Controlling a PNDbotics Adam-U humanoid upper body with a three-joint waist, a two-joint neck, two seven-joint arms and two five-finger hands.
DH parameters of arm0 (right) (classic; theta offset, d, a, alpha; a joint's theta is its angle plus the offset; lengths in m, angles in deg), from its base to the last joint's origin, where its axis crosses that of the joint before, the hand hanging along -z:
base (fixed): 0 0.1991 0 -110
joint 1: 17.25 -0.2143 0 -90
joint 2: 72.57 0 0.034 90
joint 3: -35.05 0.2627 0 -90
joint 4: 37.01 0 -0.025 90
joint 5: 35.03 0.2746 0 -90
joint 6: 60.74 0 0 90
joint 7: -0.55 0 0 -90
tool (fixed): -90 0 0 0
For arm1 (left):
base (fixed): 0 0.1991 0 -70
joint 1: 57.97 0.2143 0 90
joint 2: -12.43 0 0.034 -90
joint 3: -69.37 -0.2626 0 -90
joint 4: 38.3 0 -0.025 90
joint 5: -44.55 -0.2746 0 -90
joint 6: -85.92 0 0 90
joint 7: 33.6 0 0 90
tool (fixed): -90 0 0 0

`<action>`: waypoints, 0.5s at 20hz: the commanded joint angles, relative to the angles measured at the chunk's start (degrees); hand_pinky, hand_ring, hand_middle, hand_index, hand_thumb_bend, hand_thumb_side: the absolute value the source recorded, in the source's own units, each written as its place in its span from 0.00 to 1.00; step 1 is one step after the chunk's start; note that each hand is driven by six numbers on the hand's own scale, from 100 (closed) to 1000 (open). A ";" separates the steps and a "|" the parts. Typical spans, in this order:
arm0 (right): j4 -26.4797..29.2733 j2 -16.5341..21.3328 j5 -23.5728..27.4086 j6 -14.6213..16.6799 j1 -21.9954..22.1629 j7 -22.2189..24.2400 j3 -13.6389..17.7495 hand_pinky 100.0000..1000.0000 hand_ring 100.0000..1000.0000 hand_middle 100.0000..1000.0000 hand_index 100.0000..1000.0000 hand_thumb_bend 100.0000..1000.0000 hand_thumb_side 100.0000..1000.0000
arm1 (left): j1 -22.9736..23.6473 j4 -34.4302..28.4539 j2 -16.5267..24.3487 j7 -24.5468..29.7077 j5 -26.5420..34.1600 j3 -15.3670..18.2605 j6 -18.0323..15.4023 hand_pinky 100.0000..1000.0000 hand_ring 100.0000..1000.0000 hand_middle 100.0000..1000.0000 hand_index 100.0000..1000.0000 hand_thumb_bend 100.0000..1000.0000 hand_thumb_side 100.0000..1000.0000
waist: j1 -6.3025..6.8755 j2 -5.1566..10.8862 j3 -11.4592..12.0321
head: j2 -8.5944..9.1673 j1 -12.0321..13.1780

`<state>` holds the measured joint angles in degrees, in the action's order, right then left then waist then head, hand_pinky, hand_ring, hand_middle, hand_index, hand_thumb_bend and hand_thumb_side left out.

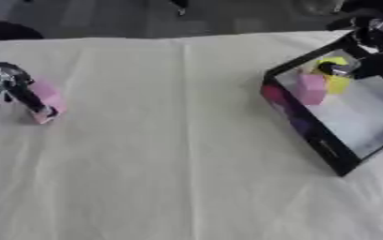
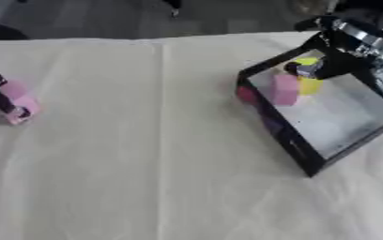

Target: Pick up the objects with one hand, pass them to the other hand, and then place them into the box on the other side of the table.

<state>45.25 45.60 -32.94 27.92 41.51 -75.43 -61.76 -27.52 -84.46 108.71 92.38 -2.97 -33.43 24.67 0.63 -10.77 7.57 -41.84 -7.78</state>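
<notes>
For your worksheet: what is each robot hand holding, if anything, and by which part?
Left hand grips the pink block by its side. Right hand, over the box: cannot tell.

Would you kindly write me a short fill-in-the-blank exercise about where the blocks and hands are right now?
1. The left hand has its fingers on a block whose colour is ____.
2. The right hand reaches over the ____, which stands on the table's right side.
3. Inside the box, beside a pink block, lies a ____ object.

Missing words: pink; box; yellow
</notes>
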 commanded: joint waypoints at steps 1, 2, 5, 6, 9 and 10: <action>0.20 1.83 0.40 0.14 -0.67 0.02 0.78 0.85 0.69 0.85 0.83 0.40 0.06 | -1.75 -3.31 2.61 2.09 -1.05 -0.48 0.20 0.85 0.75 0.59 0.54 0.20 0.00 | 0.37 1.66 0.20 | -0.37 -0.50; 0.19 1.86 0.51 0.13 -0.67 0.02 0.77 0.85 0.69 0.85 0.83 0.40 0.05 | -1.83 -3.90 2.75 2.44 -1.29 -0.58 0.27 0.85 0.75 0.59 0.53 0.19 0.00 | 0.36 1.84 0.27 | -0.44 -0.59; 0.22 1.94 0.86 0.08 -0.64 -0.01 0.75 0.85 0.69 0.85 0.83 0.40 0.05 | -1.87 -5.72 3.06 3.10 -1.50 -0.84 0.42 0.85 0.74 0.58 0.53 0.18 0.00 | 0.29 2.35 0.46 | -0.57 -0.87; 0.27 1.96 1.04 0.06 -0.63 -0.01 0.75 0.85 0.69 0.85 0.83 0.40 0.05 | -1.81 -6.54 3.14 3.17 -1.31 -0.89 0.49 0.85 0.74 0.57 0.53 0.17 0.00 | 0.26 2.50 0.53 | -0.60 -1.03; 0.93 2.02 1.89 0.00 -0.69 -0.03 0.79 0.85 0.69 0.85 0.84 0.40 0.05 | -1.17 -10.79 3.61 2.52 0.64 -1.44 0.52 0.84 0.72 0.56 0.52 0.14 0.00 | 0.13 2.87 0.77 | -0.70 -1.65; 1.36 2.05 2.34 -0.09 -0.74 -0.03 0.85 0.85 0.69 0.85 0.84 0.40 0.04 | -0.76 -12.54 3.89 2.15 1.70 -1.76 0.65 0.83 0.72 0.55 0.52 0.13 0.00 | 0.09 2.94 0.83 | -0.73 -1.85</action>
<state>45.54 45.61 -31.18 27.89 41.52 -75.42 -61.75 -27.40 -94.44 110.32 94.26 -2.21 -35.08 24.66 0.63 -10.01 8.33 -42.30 -9.29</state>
